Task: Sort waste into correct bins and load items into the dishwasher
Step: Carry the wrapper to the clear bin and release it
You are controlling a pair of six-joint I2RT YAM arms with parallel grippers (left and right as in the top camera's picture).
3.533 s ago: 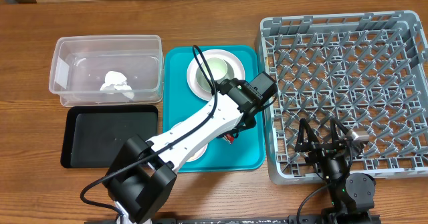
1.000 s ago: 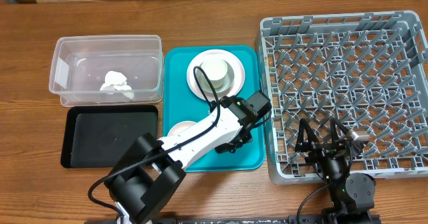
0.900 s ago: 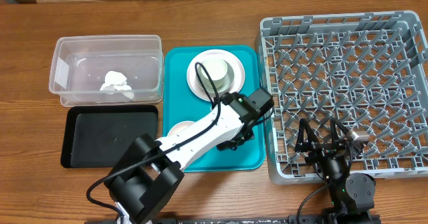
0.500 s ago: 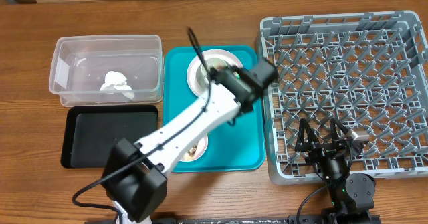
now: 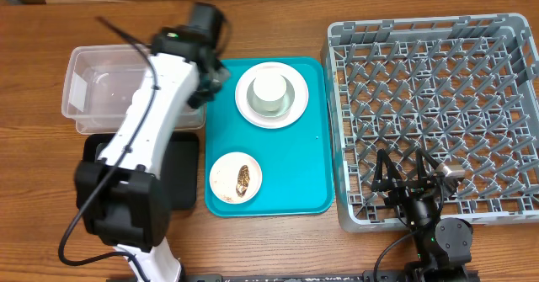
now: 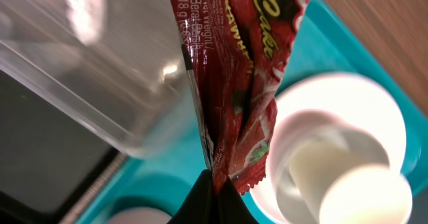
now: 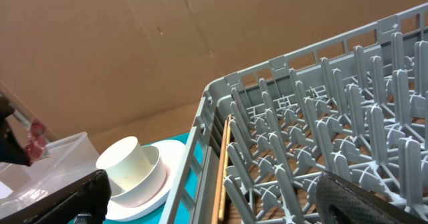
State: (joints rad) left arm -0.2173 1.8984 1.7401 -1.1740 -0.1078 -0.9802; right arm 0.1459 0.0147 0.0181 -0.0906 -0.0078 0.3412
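Note:
My left gripper (image 6: 212, 184) is shut on the bottom edge of the crinkled red snack wrapper (image 6: 231, 83), which hangs over the line where the clear tub (image 5: 84, 88) meets the teal tray (image 5: 312, 164). In the overhead view that gripper (image 5: 214, 73) sits at the tub's right wall. A white cup (image 5: 271, 92) stands in a bowl on the large plate (image 5: 249, 112). A small shallow bowl (image 5: 236, 177) holds a brown food scrap. My right gripper (image 5: 413, 177) is open over the front edge of the grey dish rack (image 5: 438, 80), holding nothing.
The flat black tray (image 5: 184, 160) lies in front of the tub, largely under my left arm. The rack's pegs (image 7: 321, 137) fill the right side of the right wrist view. Bare wooden table (image 5: 278, 13) runs along the back.
My left arm has swung up and to the left, from the tray's right-middle to the tub's right wall, carrying the red wrapper. The right arm has not moved.

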